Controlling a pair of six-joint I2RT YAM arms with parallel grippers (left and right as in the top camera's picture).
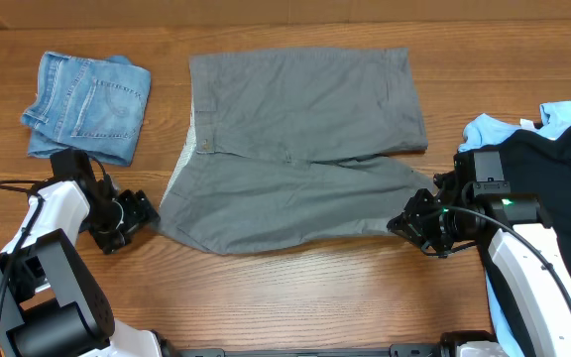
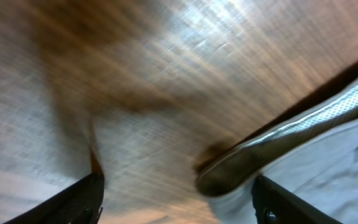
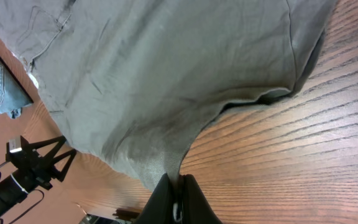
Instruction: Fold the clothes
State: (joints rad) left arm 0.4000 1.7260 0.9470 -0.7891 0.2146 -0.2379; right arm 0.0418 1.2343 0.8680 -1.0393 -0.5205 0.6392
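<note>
Grey shorts [image 1: 295, 129] lie spread flat in the middle of the wooden table [image 1: 295, 297]. My right gripper [image 1: 407, 220] is at their lower right leg hem; in the right wrist view it [image 3: 178, 183] is shut on a pinch of the grey cloth [image 3: 154, 81]. My left gripper [image 1: 137, 216] sits low at the shorts' lower left corner. The blurred left wrist view shows its jaws [image 2: 179, 182] wide open, with the rolled edge of the shorts [image 2: 229, 174] between them and touching neither.
Folded denim shorts [image 1: 87, 104] lie at the back left. A pile of black and light blue clothes [image 1: 553, 149] sits at the right edge, beside my right arm. My left arm also shows in the right wrist view [image 3: 39, 163].
</note>
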